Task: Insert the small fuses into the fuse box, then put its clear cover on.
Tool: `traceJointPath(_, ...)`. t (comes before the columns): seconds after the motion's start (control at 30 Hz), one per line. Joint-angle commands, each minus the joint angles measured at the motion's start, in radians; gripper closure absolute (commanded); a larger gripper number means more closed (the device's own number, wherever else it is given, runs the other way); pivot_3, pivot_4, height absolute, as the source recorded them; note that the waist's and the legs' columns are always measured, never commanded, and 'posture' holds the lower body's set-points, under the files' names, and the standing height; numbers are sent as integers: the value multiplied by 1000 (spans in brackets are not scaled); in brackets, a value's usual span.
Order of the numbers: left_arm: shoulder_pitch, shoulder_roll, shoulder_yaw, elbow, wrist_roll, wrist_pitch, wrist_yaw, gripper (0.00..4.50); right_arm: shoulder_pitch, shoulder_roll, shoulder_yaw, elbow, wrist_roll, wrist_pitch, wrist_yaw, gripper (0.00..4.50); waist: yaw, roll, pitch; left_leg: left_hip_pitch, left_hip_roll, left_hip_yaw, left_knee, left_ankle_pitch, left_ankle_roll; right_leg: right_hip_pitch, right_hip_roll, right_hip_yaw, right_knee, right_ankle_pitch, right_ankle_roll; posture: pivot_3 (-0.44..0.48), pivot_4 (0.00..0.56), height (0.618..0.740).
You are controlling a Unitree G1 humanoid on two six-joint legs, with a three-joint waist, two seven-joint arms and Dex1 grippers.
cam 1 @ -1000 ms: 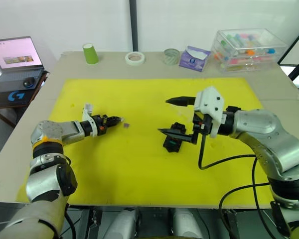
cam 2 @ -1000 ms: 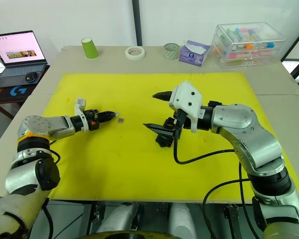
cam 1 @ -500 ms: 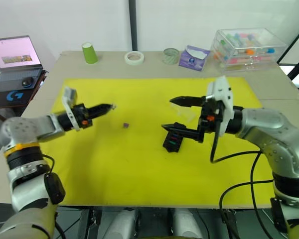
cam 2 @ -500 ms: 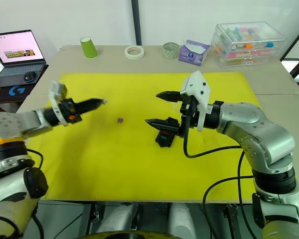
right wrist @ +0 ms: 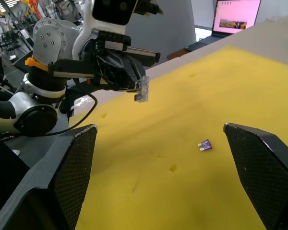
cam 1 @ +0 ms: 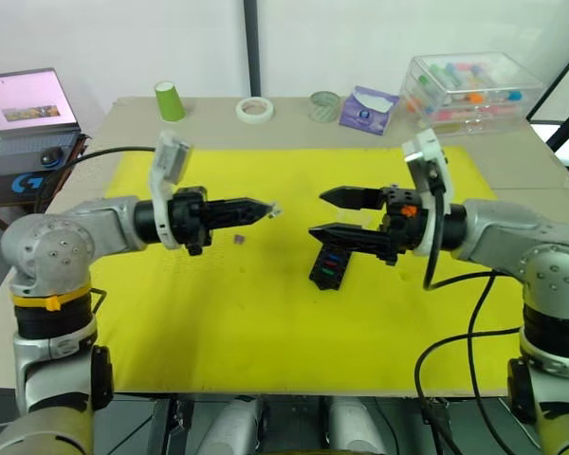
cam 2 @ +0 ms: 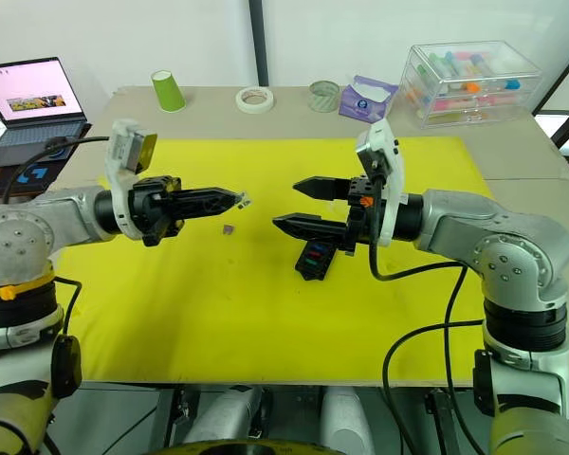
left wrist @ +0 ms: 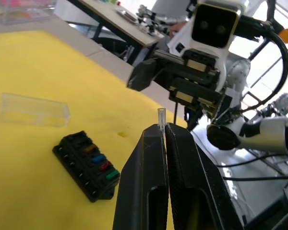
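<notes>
From the head cameras, the left hand (cam 1: pixel 266 208) hangs above the yellow mat (cam 1: pixel 218 313), its two black fingers pressed together on a small clear fuse (cam 1: pixel 276 209) that sticks out past the tips. The right hand (cam 1: pixel 321 214) faces it from the other side with its fingers spread wide, one above the other, holding nothing. The black fuse box (cam 1: pixel 327 267) lies on the mat just under the right hand's lower finger, with a few coloured fuses seated in its slots. A purple fuse (cam 1: pixel 239 239) lies loose on the mat, a little below the left hand's fingertips and well apart from the fuse box. Along the far edge of the surface (cam 1: pixel 294 128) stand a green cup (cam 1: pixel 171 100), a roll of tape (cam 1: pixel 254 110) and a large clear storage box (cam 1: pixel 469 90).

In the left wrist view, the left hand's fingers (left wrist: pixel 151 158) are closed flat against each other, and the clear fuse (left wrist: pixel 161 117) stands up from the seam at their tips. Beyond the fingers the fuse box (left wrist: pixel 86 165) rests on the mat, with orange, blue, red and teal fuses in one row. The clear cover (left wrist: pixel 33 110) lies flat just past the fuse box, not touching it. The right hand (left wrist: pixel 149 76) points this way from behind.

In the right wrist view, the right hand's fingers (right wrist: pixel 74 167) stand far apart at either side. Between them, further off, the left hand (right wrist: pixel 134 81) grips the clear fuse (right wrist: pixel 142 89), and the purple fuse (right wrist: pixel 205 145) lies on the mat nearer the left hand.
</notes>
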Motion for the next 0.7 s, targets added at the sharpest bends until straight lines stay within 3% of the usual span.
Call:
traceJointPath(0.03, -23, 10, -21, -30, 5, -77, -36, 4500, -25, 12, -21, -5, 43, -6, -19, 427, 1, 0, 0, 0, 0, 0, 0, 0, 0, 0, 0, 0, 0, 0, 0, 0, 150, 740)
traceJointPath(0.1, -39, -2, -26, -11, 4, -116, -46, 4500, -22, 18, -18, -11, 54, -6, -35, 905, 2, 0, 0, 0, 0, 0, 0, 0, 0, 0, 0, 0, 0, 0, 0, 0, 150, 740)
traceJointPath(0.23, -33, -29, -28, -9, -3, -170, -32, 4500, -18, 46, -33, -17, 89, -12, -91, 905, 1, 0, 0, 0, 0, 0, 0, 0, 0, 0, 0, 0, 0, 0, 0, 0, 150, 740)
traceJointPath(0.43, 15, -79, 10, -17, -113, -128, 54, 4500, 8, 103, -74, -20, 205, -24, -214, 905, 1, 0, 0, 0, 0, 0, 0, 0, 0, 0, 0, 0, 0, 0, 0, 0, 150, 740)
traceJointPath(0.63, -2, -72, 22, 2, -187, -107, 100, 4500, 7, 103, -83, -14, 330, -23, -295, 905, 1, 0, 0, 0, 0, 0, 0, 0, 0, 0, 0, 0, 0, 0, 0, 0, 150, 740)
traceJointPath(0.7, -3, -66, 19, 5, -203, -102, 106, 4500, 9, 97, -78, -15, 342, -27, -303, 1216, 0, 0, 0, 0, 0, 0, 0, 0, 0, 0, 0, -1, 0, 0, 0, 0, 150, 740)
